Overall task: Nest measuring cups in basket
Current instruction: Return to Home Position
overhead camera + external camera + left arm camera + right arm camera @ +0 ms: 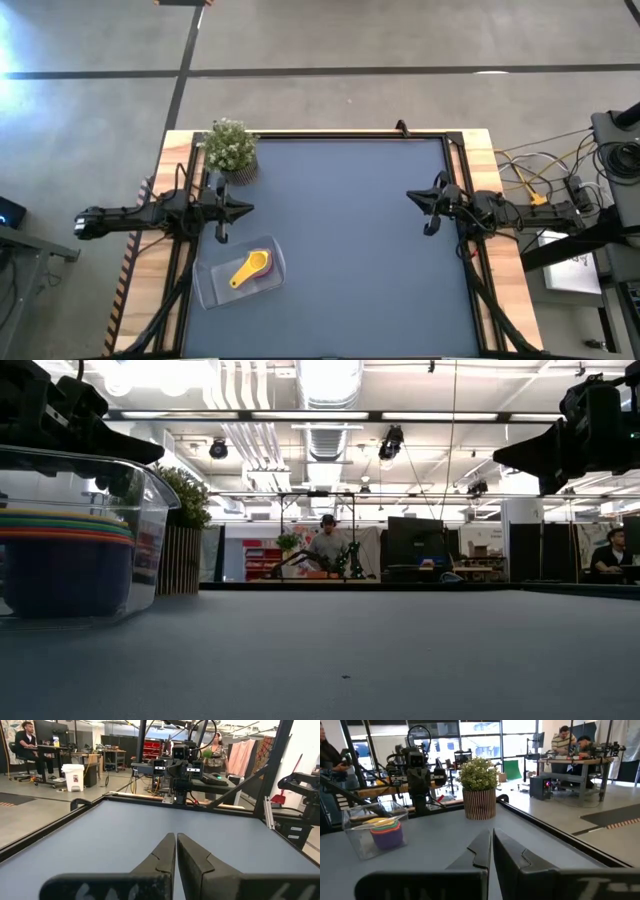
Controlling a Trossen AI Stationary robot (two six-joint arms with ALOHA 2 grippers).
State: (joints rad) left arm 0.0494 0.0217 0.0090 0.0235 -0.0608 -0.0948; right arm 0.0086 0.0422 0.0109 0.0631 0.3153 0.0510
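Note:
The measuring cups sit stacked one inside another in the clear basket at the table's near left; the yellow one is on top, its handle pointing to the near left. In the low view the stack shows coloured rims above a dark blue cup behind the basket's wall. The stack also shows in the right wrist view. My left gripper is shut and level at the left edge, just beyond the basket. My right gripper is shut and level at the right edge. Both are clear of everything.
A small potted plant stands at the table's far left corner, close to my left arm. The blue mat between the two arms is bare. A black frame runs along the table's edges. People sit and stand in the room beyond.

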